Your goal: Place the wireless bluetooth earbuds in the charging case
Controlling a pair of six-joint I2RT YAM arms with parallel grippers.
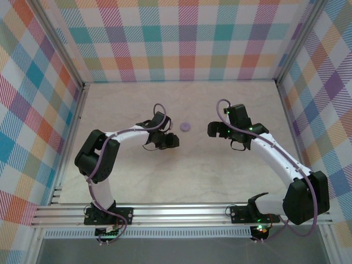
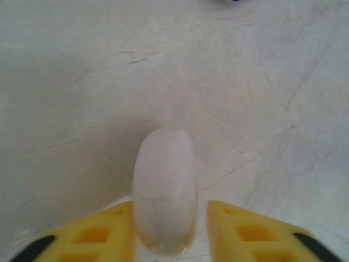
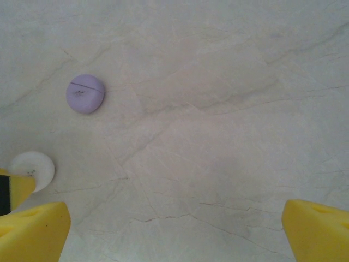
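Over the bench (image 1: 137,181), the right tool (image 3: 172,210) is hanging spread wide and empty. The left tool (image 2: 170,203) is standing slightly parted around the white case (image 2: 163,185), which is on edge at 8 o'clock of the purple case (image 3: 85,93). Both cases are looking shut, so the earbuds are probably sitting inside, and the task is nearly done.

The right hand (image 3: 174,232) is spread wide (the left hand (image 2: 170,237) parted only slightly).

Robot lab cell: plaid panel walls (image 1: 187,38), aluminium rail (image 1: 181,212), marbled tabletop (image 1: 181,181), left arm (image 1: 126,135), right arm (image 1: 275,159).
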